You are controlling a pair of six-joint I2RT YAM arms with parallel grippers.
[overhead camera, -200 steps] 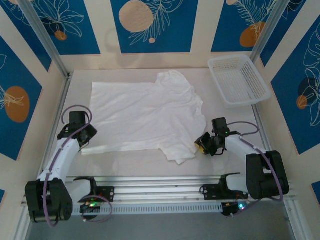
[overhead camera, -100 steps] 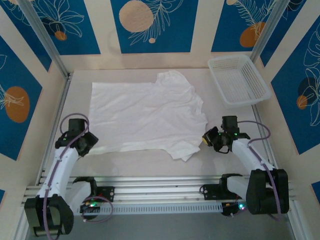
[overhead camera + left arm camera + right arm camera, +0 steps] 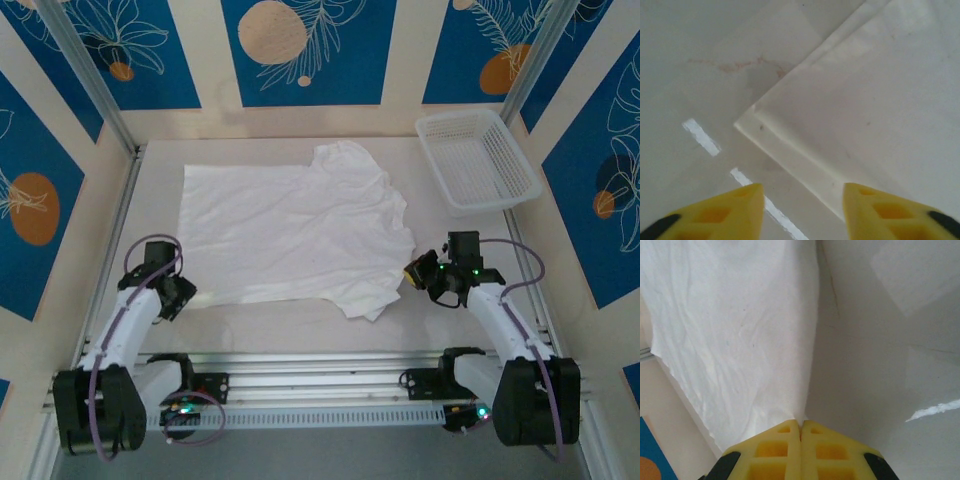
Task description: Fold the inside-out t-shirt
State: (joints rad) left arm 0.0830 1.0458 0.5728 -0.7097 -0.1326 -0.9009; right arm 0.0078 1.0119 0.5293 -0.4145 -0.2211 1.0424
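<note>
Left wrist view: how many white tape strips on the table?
2. Far tape strip lies left of the t-shirt corner; near tape strip beside its hem. Cloth may hide more.

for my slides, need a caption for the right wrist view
Right gripper closed on the edge of the white t-shirt, cloth fanning out over the pale table

T-shirt (image 3: 295, 235) spread flat on table (image 3: 300, 325), centre, hem to the left, sleeves to the right, one far and one near. Basket (image 3: 478, 158) on the table's far right corner, apart from the shirt. Left gripper (image 3: 178, 295) just beside the shirt's near left corner; that corner lies ahead of its spread fingers. Right gripper (image 3: 412, 272) at the shirt's right edge, fingertips meeting the cloth.
</note>
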